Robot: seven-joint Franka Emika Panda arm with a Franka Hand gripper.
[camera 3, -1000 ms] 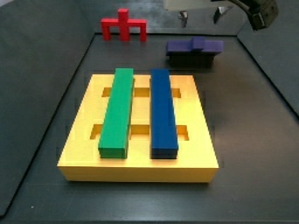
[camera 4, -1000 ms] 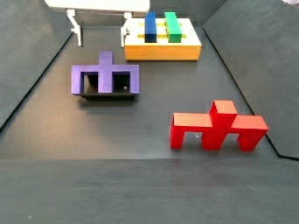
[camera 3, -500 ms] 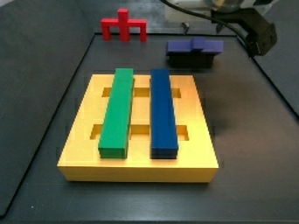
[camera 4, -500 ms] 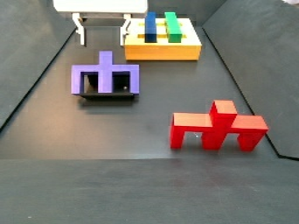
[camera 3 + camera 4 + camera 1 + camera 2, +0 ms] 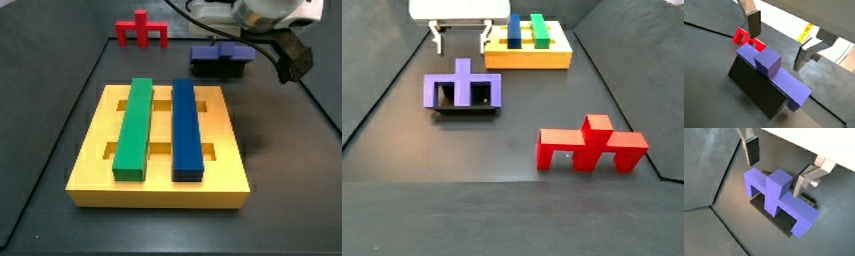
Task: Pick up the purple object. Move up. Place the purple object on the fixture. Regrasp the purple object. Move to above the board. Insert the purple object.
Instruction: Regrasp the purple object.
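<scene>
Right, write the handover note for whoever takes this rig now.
Claw: open and empty, above the purple object, not touching it.
Purple object: sits on the fixture; nothing grips it.
Board: holds the green bar and the blue bar.
Red piece: on the floor, apart from the rest.
Done: pick-up, lift and placing on the fixture.
Left: regrasp, move above the board, insert.

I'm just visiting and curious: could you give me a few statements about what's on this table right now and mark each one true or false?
1. The purple object sits on the fixture. True.
2. The gripper is clamped on the purple object. False: its fingers are open, above it, touching nothing.
3. The board holds a green bar and a blue bar. True.
4. The red piece rests on the board. False: it stands on the floor.
</scene>
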